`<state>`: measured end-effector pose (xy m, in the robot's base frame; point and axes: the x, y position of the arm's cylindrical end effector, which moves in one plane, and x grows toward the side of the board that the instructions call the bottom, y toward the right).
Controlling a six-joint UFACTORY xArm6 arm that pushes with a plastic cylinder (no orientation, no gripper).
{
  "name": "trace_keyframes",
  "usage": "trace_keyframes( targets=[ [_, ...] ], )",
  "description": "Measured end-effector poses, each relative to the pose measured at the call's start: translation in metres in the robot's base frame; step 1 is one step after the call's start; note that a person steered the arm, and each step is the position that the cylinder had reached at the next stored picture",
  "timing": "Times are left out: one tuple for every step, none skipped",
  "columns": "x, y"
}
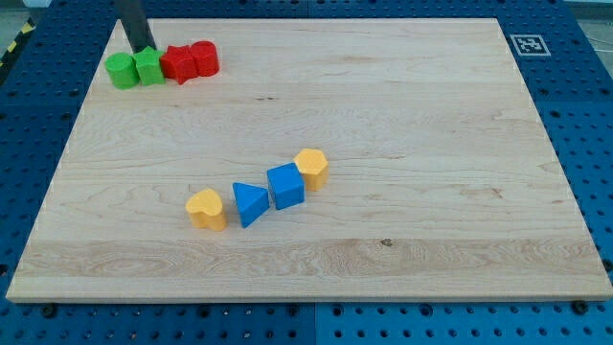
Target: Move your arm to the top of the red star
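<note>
The red star [178,64] lies near the board's top left corner, in a row of touching blocks. To its right is a red cylinder [205,57]. To its left are a green star-like block [148,67] and a green cylinder [122,71]. My tip [143,48] comes down from the view's top and ends just above the green star-like block, to the upper left of the red star.
Near the board's middle lie a yellow heart [207,208], a blue triangle [250,203], a blue cube [285,186] and a yellow hexagon [312,167] in a slanted row. A marker tag [528,44] sits at the wooden board's [431,144] top right corner.
</note>
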<state>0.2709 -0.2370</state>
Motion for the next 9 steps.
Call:
trace_keyframes(
  targets=[
    [0.001,0.000],
    [0.001,0.000],
    [-0.003,0.000],
    [-0.024,0.000],
    [-0.044,0.001],
    [-0.057,0.009],
    [-0.059,0.020],
    [-0.059,0.029],
    [-0.059,0.037]
  ],
)
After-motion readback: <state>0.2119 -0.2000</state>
